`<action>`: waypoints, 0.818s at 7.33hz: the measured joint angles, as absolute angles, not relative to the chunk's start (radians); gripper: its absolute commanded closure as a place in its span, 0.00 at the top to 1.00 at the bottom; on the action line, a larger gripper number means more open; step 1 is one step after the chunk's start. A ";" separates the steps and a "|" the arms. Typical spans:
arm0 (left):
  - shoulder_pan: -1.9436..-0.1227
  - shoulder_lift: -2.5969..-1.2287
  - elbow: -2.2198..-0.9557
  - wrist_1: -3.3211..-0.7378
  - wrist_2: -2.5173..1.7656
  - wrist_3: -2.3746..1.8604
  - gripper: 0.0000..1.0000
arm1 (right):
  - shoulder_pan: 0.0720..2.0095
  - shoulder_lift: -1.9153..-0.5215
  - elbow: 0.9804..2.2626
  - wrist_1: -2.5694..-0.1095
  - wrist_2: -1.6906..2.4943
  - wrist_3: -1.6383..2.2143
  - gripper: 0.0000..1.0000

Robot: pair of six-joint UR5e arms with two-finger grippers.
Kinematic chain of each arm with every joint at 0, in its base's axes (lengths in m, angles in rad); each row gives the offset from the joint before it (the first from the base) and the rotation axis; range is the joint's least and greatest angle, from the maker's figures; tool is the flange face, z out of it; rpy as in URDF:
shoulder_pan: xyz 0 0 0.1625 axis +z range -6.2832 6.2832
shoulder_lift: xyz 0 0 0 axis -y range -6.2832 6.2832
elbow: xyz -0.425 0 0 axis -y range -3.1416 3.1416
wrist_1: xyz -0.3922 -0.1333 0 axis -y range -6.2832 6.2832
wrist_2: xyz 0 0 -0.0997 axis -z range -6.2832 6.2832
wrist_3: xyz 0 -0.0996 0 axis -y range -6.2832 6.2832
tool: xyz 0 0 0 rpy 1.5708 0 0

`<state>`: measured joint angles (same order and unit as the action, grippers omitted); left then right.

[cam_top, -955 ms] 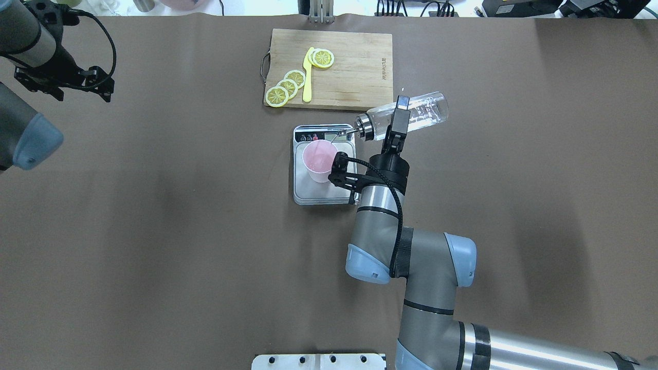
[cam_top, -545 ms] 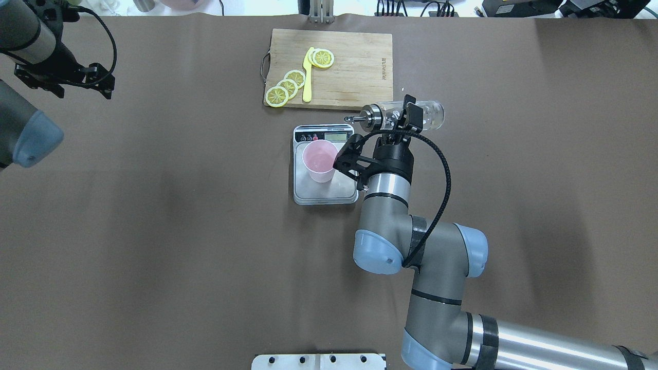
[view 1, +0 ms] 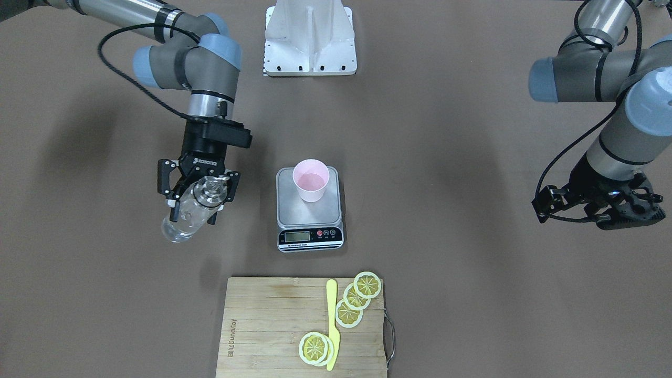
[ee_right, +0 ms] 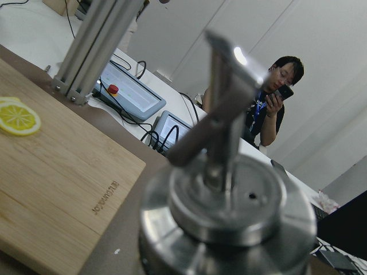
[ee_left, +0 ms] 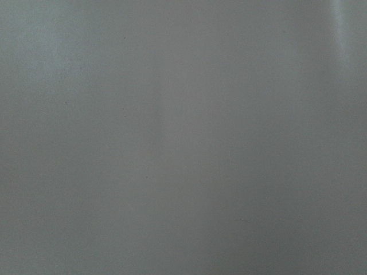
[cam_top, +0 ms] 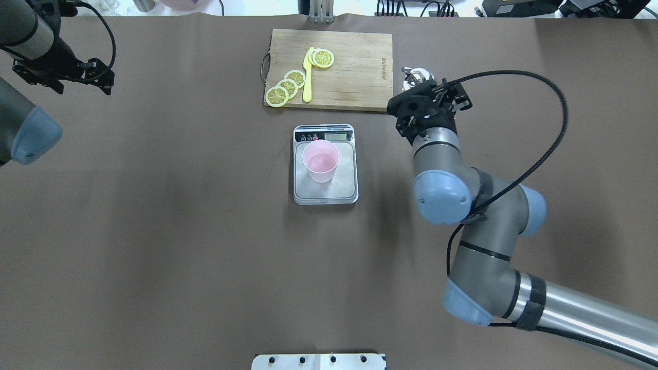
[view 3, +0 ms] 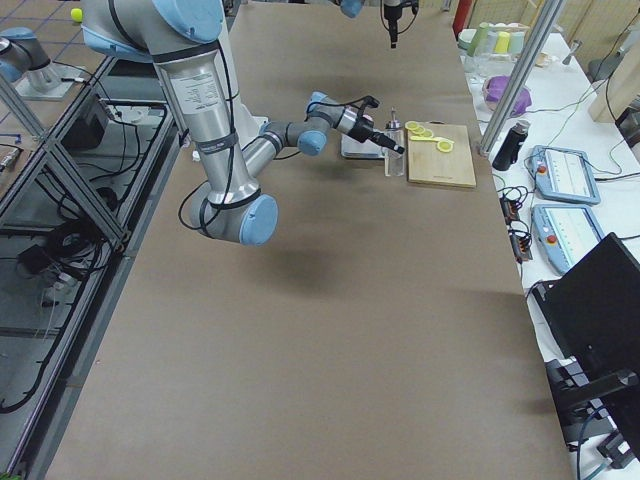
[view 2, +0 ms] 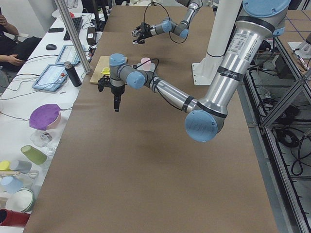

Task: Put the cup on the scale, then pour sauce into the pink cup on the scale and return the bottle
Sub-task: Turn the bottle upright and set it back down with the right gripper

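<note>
The bottle [view 1: 184, 220] is in the right gripper [view 1: 202, 190], which is closed on it just under the metal cap; it leans, beside the scale [view 1: 310, 215] on the robot's right and near a corner of the board [view 1: 273, 325]; its bottom is off the table [view 1: 472, 157].

I think the pour is done and the bottle is going back.

What could go wrong: if the gripper lets go while the bottle is off the table or leaning, the bottle may fall over, and sauce may run out of the spout; if it comes down on the edge of the board, it may stand crooked and tip; the glass is smooth, so a loose hold may let it slip; when the gripper pulls away, a finger may catch the cap and knock the bottle down.

The cup [view 1: 311, 180] sits on the scale, apart from the arm; I cannot tell how much sauce is in it.

The left gripper [view 1: 604, 210] hangs far off to the side, and I cannot tell if it is open or closed.

Count: one bottle; one cup; one scale; one board; five lemon slices [view 1: 367, 284]; one yellow knife [view 1: 331, 320]; two grippers.
</note>
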<state>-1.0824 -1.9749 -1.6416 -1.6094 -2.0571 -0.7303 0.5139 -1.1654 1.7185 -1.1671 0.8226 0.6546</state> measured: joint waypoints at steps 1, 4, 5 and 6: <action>-1.083 -1.976 -1.645 -1.609 -2.057 -0.733 0.98 | 0.561 -1.239 1.741 -1.082 0.907 0.678 0.00; -1.083 -1.977 -1.649 -1.609 -2.057 -0.736 0.98 | 0.630 -1.387 1.758 -0.902 1.084 0.946 0.00; -1.083 -1.977 -1.649 -1.609 -2.057 -0.736 0.98 | 0.633 -1.411 1.770 -0.893 1.111 1.040 0.00; -1.083 -1.977 -1.649 -1.609 -2.056 -0.736 0.98 | 0.629 -1.426 1.775 -0.892 1.125 1.118 0.00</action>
